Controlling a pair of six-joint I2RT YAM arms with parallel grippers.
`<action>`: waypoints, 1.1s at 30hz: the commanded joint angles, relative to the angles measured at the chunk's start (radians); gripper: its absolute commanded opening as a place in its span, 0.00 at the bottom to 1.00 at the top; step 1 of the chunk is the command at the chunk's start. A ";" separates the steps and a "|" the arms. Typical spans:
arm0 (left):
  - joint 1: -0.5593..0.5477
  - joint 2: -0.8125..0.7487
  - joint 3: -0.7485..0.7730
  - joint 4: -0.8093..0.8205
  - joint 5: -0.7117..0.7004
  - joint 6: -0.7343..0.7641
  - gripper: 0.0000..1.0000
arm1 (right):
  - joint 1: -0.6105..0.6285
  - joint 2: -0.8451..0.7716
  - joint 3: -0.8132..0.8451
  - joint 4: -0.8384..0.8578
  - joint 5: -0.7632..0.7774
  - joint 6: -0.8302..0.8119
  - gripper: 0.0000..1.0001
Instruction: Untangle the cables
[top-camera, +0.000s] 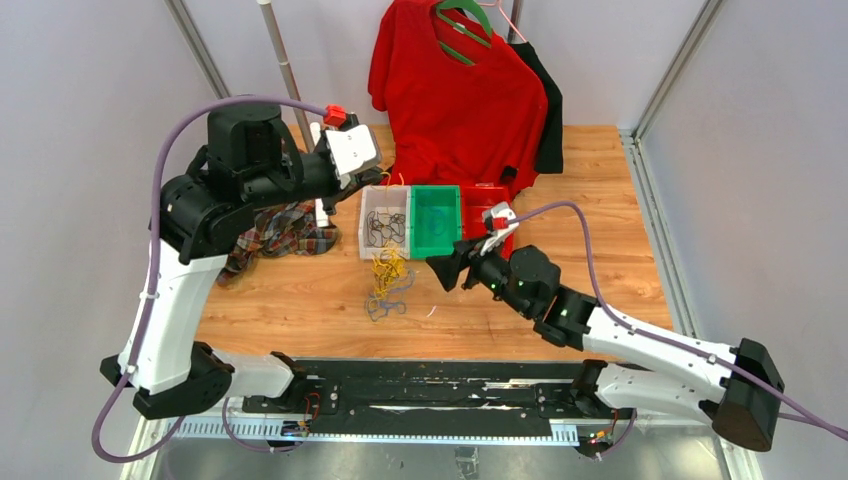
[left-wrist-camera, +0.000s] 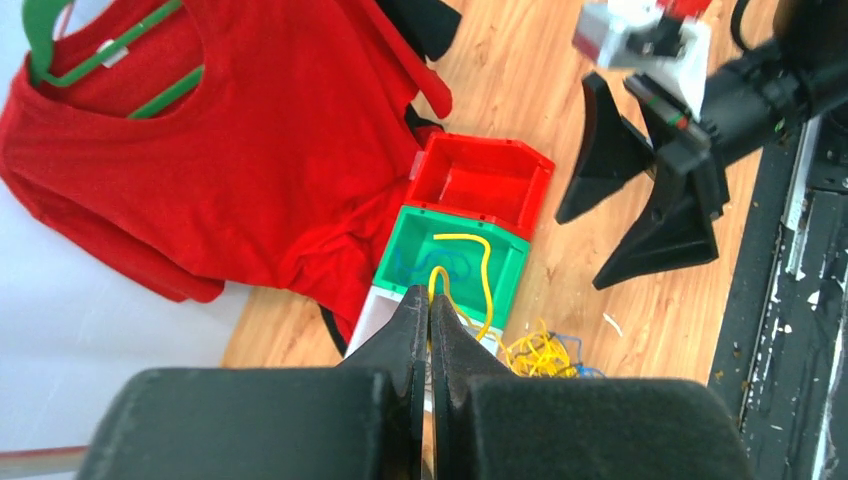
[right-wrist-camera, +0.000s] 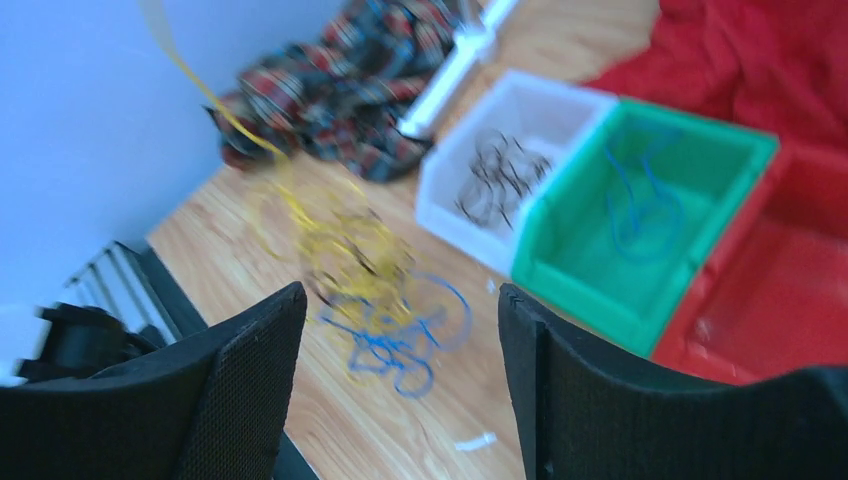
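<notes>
Your left gripper (left-wrist-camera: 428, 305) is clenched on a yellow cable (left-wrist-camera: 488, 280), which loops across the green bin (left-wrist-camera: 505, 262) in its wrist view. Your right gripper (right-wrist-camera: 400, 292) hangs spread wide, holding nothing, over the yellow-and-blue tangle (top-camera: 388, 282). The tangle lies on the table (top-camera: 580, 200) just in front of the white bin (top-camera: 363, 235) of black cables (top-camera: 383, 228).

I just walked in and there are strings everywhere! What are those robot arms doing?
The robot is sorting out tangled cables. Its left gripper is pinched shut on a yellow cable, holding it up above the yellow and blue pile on the table. The right gripper is open and hovers beside that pile. Black cables lie in the white bin, a blue cable is in the green bin, and the red bin looks empty.
</notes>
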 joint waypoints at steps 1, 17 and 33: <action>-0.005 -0.038 -0.022 0.014 0.017 -0.014 0.00 | 0.023 0.031 0.146 -0.035 -0.089 -0.138 0.71; -0.007 -0.033 0.003 0.014 0.050 -0.038 0.00 | 0.021 0.389 0.409 0.089 -0.165 -0.195 0.62; -0.007 -0.045 0.012 0.013 0.047 -0.030 0.00 | 0.017 0.315 0.269 0.101 -0.067 -0.132 0.58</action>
